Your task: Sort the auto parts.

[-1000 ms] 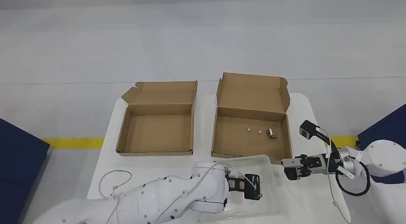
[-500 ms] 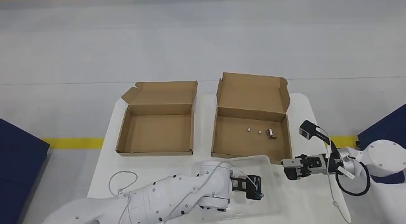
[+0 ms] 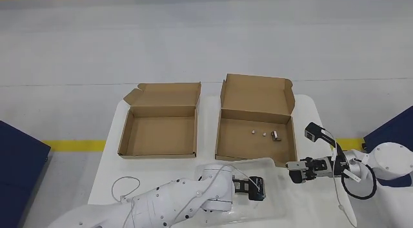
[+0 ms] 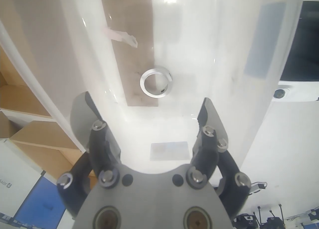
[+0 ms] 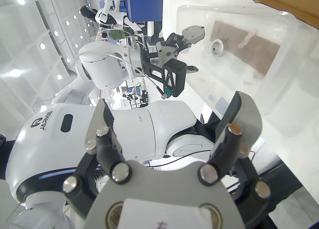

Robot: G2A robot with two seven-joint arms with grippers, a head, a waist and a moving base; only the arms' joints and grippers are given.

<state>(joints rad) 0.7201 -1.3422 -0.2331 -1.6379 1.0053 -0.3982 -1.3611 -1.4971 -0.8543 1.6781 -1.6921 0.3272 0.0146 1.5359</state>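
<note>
You're lining up the pick. The left gripper (image 4: 145,113), jaws spread wide, hangs inside the clear bin (image 3: 274,202) at the top view's lower centre, just short of the metal ring (image 4: 155,84). The ring is a shiny split collar lying flat on the bin floor. Next I'd straddle it squarely, then close. The right gripper (image 5: 172,105) sits lower right, jaws apart and empty.

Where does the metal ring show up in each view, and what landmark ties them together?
Left wrist view: ring at the brown pad's edge, just beyond the open left end effector.
Right wrist view: ring at the pad's end, facing that end effector.
Top view: too small to make out, inside the bin.
Shared landmark: the clear bin.
</note>
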